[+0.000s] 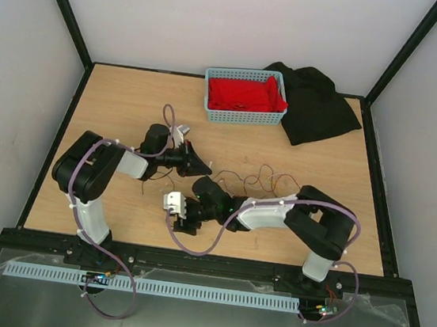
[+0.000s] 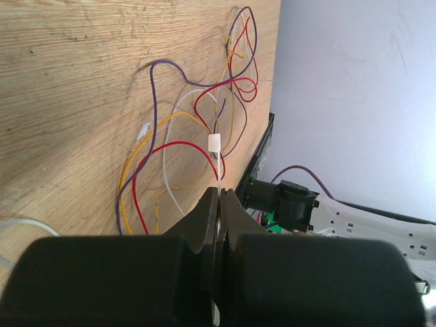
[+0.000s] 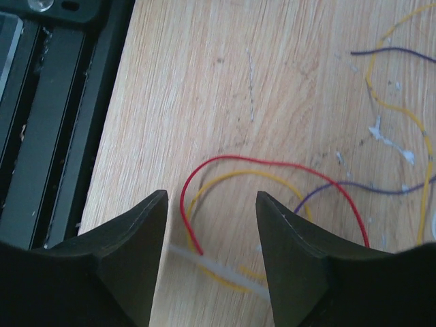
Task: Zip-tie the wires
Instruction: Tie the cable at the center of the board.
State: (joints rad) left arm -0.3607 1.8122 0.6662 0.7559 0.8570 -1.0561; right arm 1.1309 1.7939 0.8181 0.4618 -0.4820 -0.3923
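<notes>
Left wrist view: left gripper (image 2: 219, 194), jaws pinching the zip tie (image 2: 214, 144) where it gathers the wires (image 2: 235, 88); right gripper (image 3: 211, 204), jaws spread, over the wires' loose ends. Best pull the tail straight, steadily.

The left arm (image 1: 90, 173) and right arm (image 1: 318, 228) are wearing white link shells between black joint housings, lilac cables (image 1: 196, 251) are looping alongside them, and the right gripper (image 3: 211, 204) is showing tapered matte-black fingers (image 3: 126, 259).

Bright even overhead light, soft shadows, mostly sharp
</notes>
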